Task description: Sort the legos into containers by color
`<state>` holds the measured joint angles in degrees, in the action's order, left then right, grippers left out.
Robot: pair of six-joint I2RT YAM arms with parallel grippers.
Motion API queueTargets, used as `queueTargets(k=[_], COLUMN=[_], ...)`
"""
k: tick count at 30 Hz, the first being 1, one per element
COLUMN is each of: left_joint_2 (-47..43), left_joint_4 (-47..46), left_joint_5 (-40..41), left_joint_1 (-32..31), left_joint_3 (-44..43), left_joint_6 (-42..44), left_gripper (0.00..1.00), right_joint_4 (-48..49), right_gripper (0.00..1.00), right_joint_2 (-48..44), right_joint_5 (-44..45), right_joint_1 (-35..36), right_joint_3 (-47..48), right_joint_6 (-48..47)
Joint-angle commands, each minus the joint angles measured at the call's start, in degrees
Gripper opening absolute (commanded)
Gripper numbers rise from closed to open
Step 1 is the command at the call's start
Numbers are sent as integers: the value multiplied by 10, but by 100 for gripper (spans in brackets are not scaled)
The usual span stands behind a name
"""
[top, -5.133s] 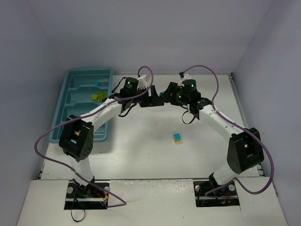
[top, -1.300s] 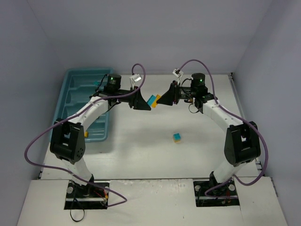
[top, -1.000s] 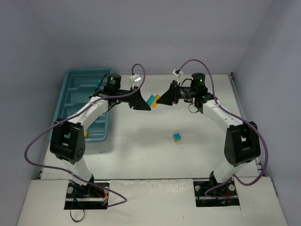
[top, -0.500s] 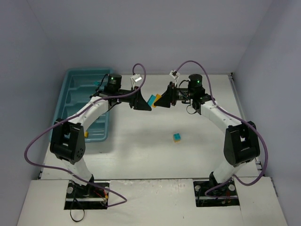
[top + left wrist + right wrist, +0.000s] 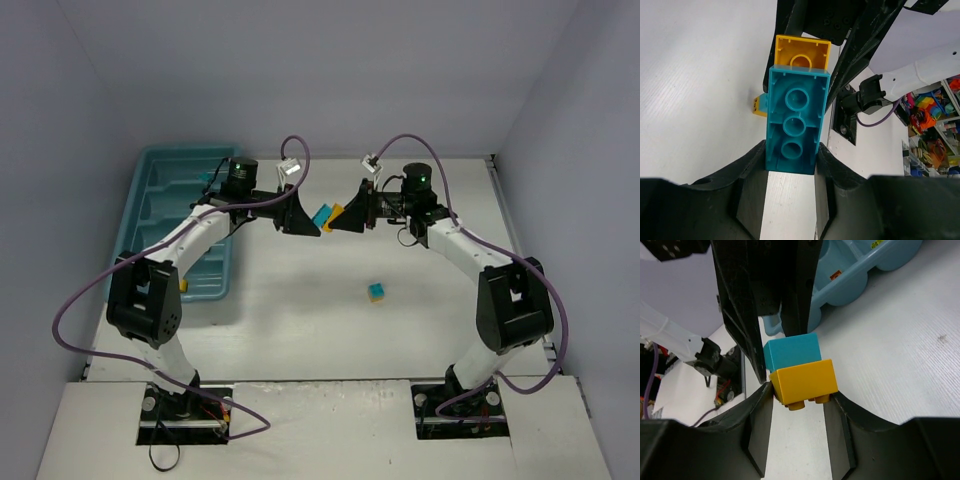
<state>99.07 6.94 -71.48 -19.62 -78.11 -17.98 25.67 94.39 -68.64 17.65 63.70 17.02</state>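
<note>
Top: my left gripper (image 5: 310, 218) clamps the cyan brick (image 5: 321, 214) and my right gripper (image 5: 347, 215) clamps the orange brick (image 5: 337, 211). The two are joined in mid-air toward the counter's (image 5: 300, 320) far edge. I reckon this is to pull them apart. The tray (image 5: 150, 160) is in the far-left corner.
Left wrist: cyan's underside faces me, with orange beyond it.
Right wrist: the tray stickers (image 5: 836, 275) are unreadable.
</note>
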Motion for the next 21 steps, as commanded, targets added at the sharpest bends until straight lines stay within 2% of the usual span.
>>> queueTargets(k=[1,8,11,15,16,19,20,21], left_joint_2=[-55,-67,-68,-57,-45,-1,13,27], left_joint_4=[-60,-53,-47,44,82,126,134,135], left_joint_5=[-8,-22,15,211,325,512,604,642], left_joint_1=[24,45,64,132,140,154,157,158], left_joint_3=[-38,-43,-40,-85,-116,-172,-206,-222], left_joint_6=[-26,-23,-20,18,24,56,65,73], left_gripper=[4,3,4,4,4,4,4,5], right_joint_4=[16,13,6,-29,-32,-37,-38,-39], right_gripper=[0,0,0,0,0,0,0,0], right_joint_2=[-8,11,11,5,1,-4,-8,-9], right_joint_5=[-26,-31,-24,1,8,16,18,18], right_joint_1=[8,4,2,2,2,2,1,1], right_joint_3=[-29,-36,-29,-17,-16,-17,-17,-17], right_joint_6=[-54,-66,-65,-80,-83,-83,-83,-82])
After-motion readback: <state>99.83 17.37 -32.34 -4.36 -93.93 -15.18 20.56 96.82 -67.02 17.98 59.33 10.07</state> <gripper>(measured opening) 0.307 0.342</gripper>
